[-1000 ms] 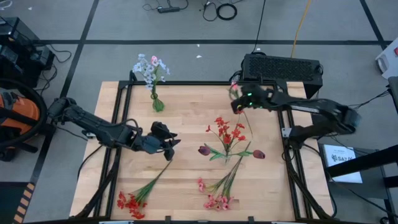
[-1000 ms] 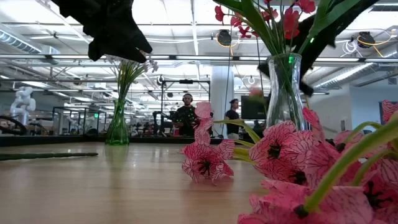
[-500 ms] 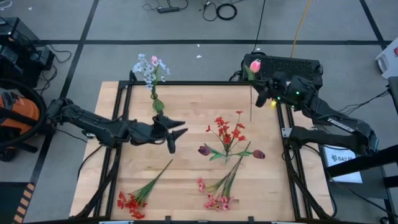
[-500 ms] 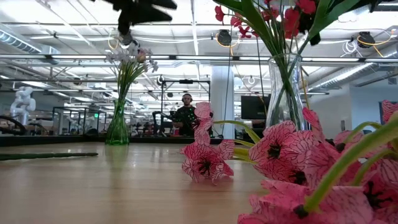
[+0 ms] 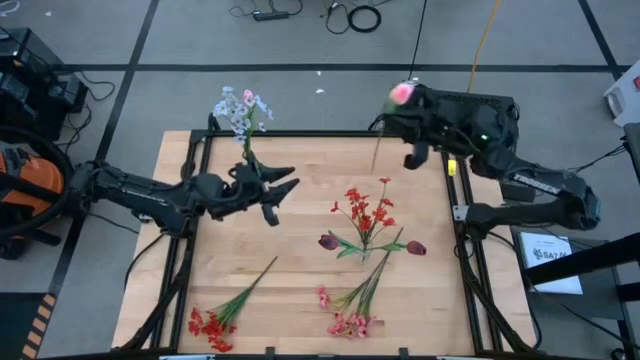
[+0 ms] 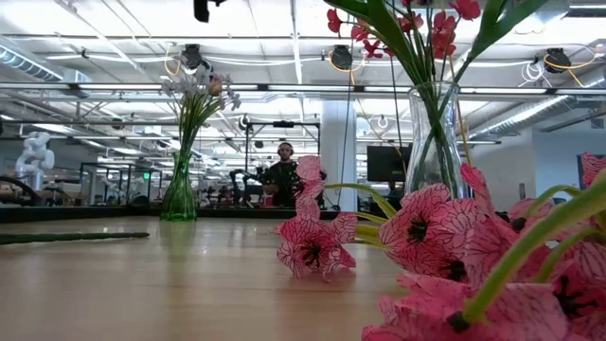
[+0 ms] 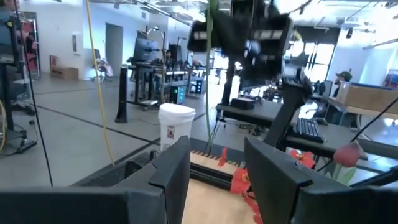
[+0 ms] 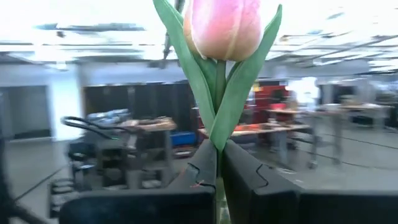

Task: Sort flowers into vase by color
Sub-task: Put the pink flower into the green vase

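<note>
My right gripper (image 5: pixel 395 114) is shut on a pink tulip (image 5: pixel 402 93), high over the table's far right edge. My left gripper (image 5: pixel 288 182) is open and empty, raised beside the green vase (image 5: pixel 252 166). That vase holds pale blue-white flowers (image 5: pixel 240 108) and also shows in the low view (image 6: pixel 180 194). A clear vase (image 6: pixel 436 142) holds red sprays (image 5: pixel 365 212). Dark maroon tulips (image 5: pixel 330 241) spread beside them. Pink flowers (image 5: pixel 345 318) and red flowers (image 5: pixel 210 325) lie flat on the table near its front edge. My right gripper pinches the tulip's stem between its two fingers, just below the bloom where the leaves join (image 8: pixel 217 155). The fingers come about level from the table's right. The tulip is lifted clear, its bloom past the fingertips and its bare stem (image 5: pixel 377 152) slanting down over the table.
A black box (image 5: pixel 455 108) stands just beyond the far right edge, under my right arm. A black frame (image 5: pixel 190 200) runs along the table's sides. The bare wood in the middle left (image 5: pixel 230 250) is free. People stand far back in the room (image 6: pixel 282 175).
My right gripper has risen and gone toward the far edge with the pink tulip, lifting it clear and turning it so that the bloom now lies beyond the table. My left gripper has risen and gone toward the green vase, tipping from pointing down to about level.
</note>
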`<state>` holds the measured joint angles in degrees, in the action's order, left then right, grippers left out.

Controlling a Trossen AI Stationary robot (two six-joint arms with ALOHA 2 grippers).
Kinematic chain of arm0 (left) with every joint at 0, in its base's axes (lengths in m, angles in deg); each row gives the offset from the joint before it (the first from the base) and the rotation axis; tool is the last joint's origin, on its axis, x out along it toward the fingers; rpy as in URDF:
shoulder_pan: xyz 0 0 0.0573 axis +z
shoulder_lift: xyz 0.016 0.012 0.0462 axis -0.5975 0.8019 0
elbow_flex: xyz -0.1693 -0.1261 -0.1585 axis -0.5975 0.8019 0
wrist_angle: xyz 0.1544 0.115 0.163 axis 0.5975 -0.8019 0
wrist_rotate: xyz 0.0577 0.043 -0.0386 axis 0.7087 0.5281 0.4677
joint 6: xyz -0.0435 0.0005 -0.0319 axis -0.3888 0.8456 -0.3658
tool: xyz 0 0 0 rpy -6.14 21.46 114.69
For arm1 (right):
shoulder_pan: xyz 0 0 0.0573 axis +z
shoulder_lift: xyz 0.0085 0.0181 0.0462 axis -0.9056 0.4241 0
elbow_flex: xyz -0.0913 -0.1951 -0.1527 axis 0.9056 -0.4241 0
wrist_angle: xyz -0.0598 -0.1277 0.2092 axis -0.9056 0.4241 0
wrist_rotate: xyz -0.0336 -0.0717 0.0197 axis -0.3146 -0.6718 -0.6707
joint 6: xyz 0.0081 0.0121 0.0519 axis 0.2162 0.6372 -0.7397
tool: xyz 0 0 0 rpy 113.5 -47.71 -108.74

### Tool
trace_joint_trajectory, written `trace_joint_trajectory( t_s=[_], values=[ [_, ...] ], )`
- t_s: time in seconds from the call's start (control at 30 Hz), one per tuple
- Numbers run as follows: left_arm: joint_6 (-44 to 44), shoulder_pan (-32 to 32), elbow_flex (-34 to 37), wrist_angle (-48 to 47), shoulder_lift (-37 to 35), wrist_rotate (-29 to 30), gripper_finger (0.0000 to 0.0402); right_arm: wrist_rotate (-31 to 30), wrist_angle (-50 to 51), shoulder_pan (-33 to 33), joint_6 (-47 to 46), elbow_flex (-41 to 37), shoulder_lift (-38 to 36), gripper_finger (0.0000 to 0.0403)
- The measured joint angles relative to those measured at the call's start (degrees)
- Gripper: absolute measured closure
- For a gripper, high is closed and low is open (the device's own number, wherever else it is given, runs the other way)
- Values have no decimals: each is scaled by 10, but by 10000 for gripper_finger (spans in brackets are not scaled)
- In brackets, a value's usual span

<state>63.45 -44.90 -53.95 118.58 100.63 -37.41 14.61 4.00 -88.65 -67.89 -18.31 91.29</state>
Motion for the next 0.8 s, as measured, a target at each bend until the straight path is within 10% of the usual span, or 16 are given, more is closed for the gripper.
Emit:
trace_joint_trajectory(
  t_s=[0.8],
  values=[
    [50,7,0,-157,-153,-42,245,33,-13,157,54,306,411,403]
  ],
)
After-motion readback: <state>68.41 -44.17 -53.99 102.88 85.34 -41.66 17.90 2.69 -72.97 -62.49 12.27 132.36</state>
